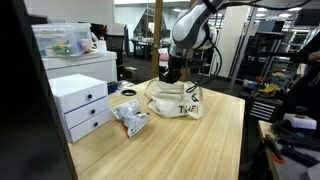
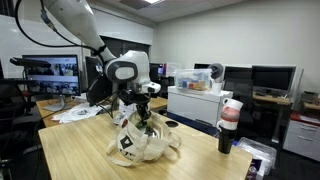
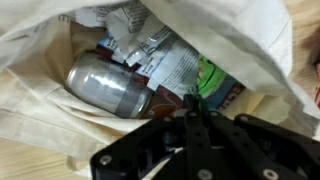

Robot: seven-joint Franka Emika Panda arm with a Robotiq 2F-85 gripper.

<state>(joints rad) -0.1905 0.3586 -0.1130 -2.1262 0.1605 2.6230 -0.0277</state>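
Because its soft cloth sags, the tote bag (image 1: 180,102) slumps open-mouthed near the middle of the wooden table (image 1: 215,140), which is likely why a silver can (image 3: 105,85) lies on its side inside among crumpled packets (image 3: 165,58). Directly above the mouth hangs the gripper (image 3: 192,108), its fingers pressed together with a thin green packet between them. A loose packet (image 1: 130,120) lies outside, between the bag and a white drawer unit (image 1: 82,105).

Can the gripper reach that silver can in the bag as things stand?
Probably yes: the bag gapes open and the silver can lies uncovered beside the gripper, though its jaws are shut.
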